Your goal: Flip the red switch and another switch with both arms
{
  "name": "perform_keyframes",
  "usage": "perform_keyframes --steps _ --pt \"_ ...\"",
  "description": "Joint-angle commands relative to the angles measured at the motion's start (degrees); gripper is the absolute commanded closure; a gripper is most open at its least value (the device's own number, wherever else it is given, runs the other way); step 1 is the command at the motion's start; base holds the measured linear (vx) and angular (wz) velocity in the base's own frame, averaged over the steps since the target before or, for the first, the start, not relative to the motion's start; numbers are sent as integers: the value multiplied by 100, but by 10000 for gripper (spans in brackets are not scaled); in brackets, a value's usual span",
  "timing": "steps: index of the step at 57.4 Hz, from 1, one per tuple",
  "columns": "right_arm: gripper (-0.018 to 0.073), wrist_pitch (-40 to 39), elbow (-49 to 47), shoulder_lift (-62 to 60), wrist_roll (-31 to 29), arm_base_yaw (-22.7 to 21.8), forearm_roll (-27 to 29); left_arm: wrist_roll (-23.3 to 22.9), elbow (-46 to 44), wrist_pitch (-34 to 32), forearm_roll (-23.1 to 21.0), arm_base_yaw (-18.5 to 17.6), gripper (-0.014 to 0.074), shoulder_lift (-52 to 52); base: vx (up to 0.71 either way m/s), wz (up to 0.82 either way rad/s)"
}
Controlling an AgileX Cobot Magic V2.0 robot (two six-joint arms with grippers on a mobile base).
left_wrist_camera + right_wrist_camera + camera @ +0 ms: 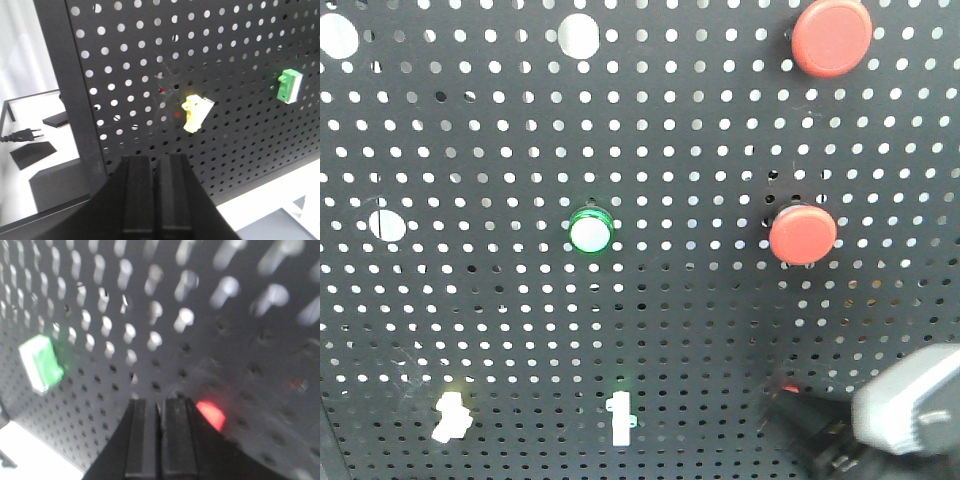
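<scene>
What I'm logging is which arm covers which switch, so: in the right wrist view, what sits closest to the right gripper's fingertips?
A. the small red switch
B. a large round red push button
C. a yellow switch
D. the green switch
A: in the right wrist view the red switch sits just beside the tip of the right gripper, while the green switch is well off to the side. Blur hides whether they touch.
</scene>
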Motion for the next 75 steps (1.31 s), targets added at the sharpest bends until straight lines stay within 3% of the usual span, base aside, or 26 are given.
perform_keyframes --steps 1,33,52,65,75 --pt "566 578 -100 201 12 -29 0 -33 -180 -435 76 -31 594 52 0 0" --pt "566 1600 -100 -339 -27 -29 -32 -33 -180 -168 65 -31 594 52 0 0" --pt "566 2292 667 -2479 -22 -35 -44 -46 -180 94 58 -31 594 47 0 0" --pt "566 2212 1366 -4300 0 -35 -376 -46 -180 222 -100 -31 594 47 0 0" --pt "566 2072 1366 -4589 -5 -41 -665 -46 -180 378 -161 -31 594 47 0 0"
